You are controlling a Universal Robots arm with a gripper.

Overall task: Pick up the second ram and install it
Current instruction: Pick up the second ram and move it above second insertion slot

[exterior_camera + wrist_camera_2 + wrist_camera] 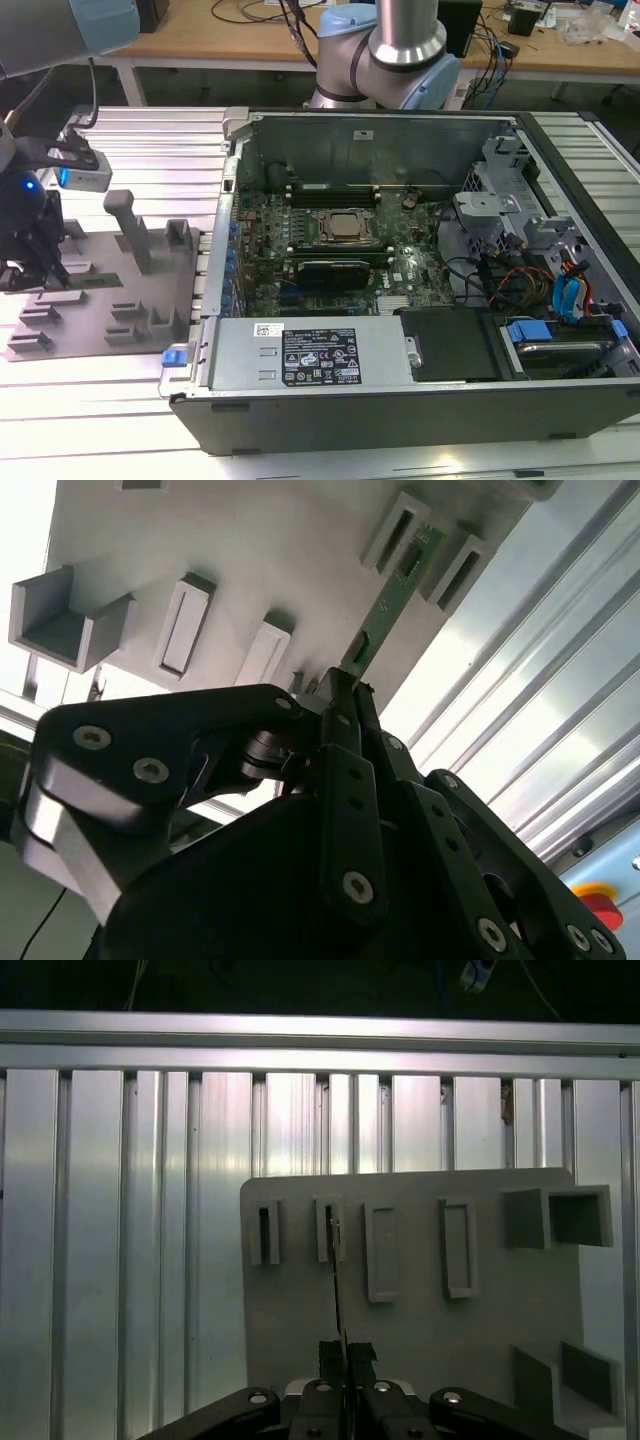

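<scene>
In the exterior view the open computer case (420,400) is sitting at three o'clock of the grey plate (150,300). On it the gripper (345,685) is clamping the ram (395,590), its far end lying between slot blocks (385,535); lifting straight is looking safest.

Count on inspection: one green RAM stick (397,588); one hand (345,1352); one grey fixture plate (420,1330); four slotted blocks (458,1248) in a row in the first wrist view; one upright post (130,225); one open computer case (400,410); one slatted counter (130,1260).
</scene>
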